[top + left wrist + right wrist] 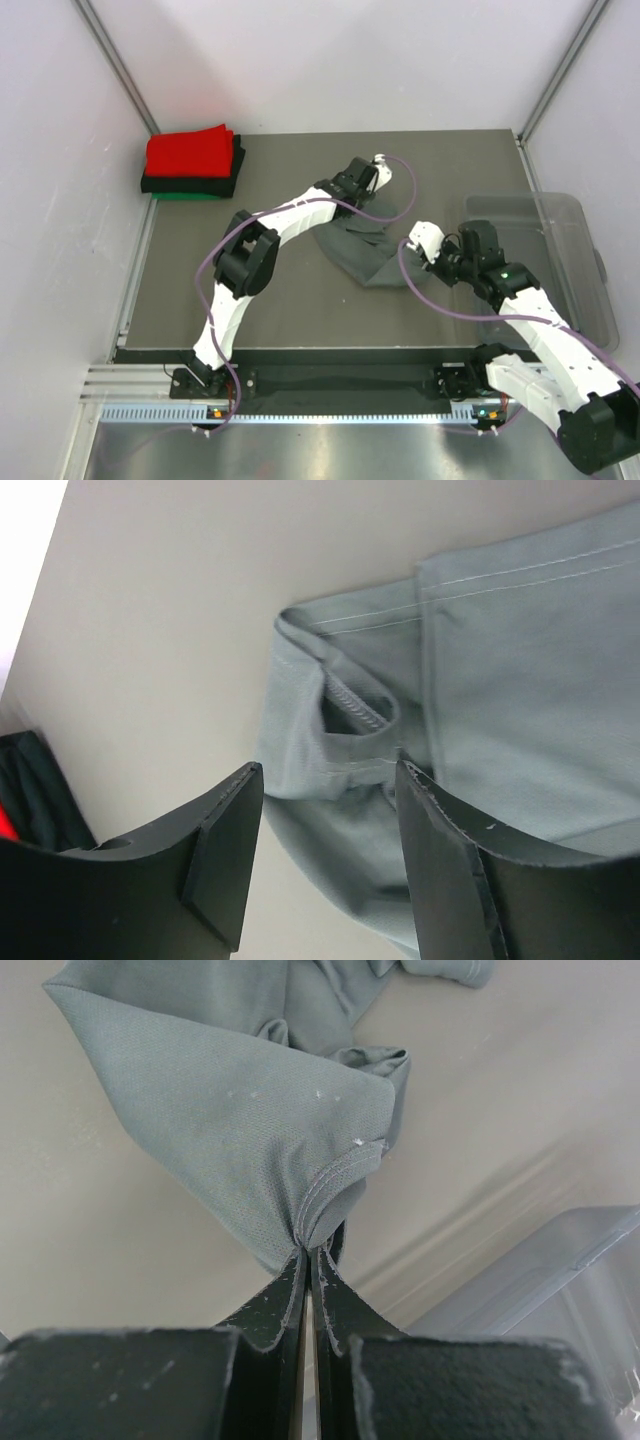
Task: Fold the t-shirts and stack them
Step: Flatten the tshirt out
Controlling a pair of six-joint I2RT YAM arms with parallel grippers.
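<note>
The dark grey t-shirt (358, 250) lies crumpled at mid-table. My right gripper (412, 243) is shut on its right hem and holds that corner lifted. In the right wrist view the jaws (310, 1256) pinch the stitched hem of the grey shirt (230, 1110). My left gripper (375, 170) is open and empty above the shirt's far edge. In the left wrist view its fingers (325, 790) straddle a folded hem of the shirt (500, 660) without touching it. A red shirt (190, 152) lies folded on a black one (190, 184) and a green one (185, 196) at the far left corner.
A clear plastic bin (548, 262) stands at the right edge of the table, close behind my right arm; it also shows in the right wrist view (560, 1290). White walls enclose the table on three sides. The stack's edge shows in the left wrist view (30, 795).
</note>
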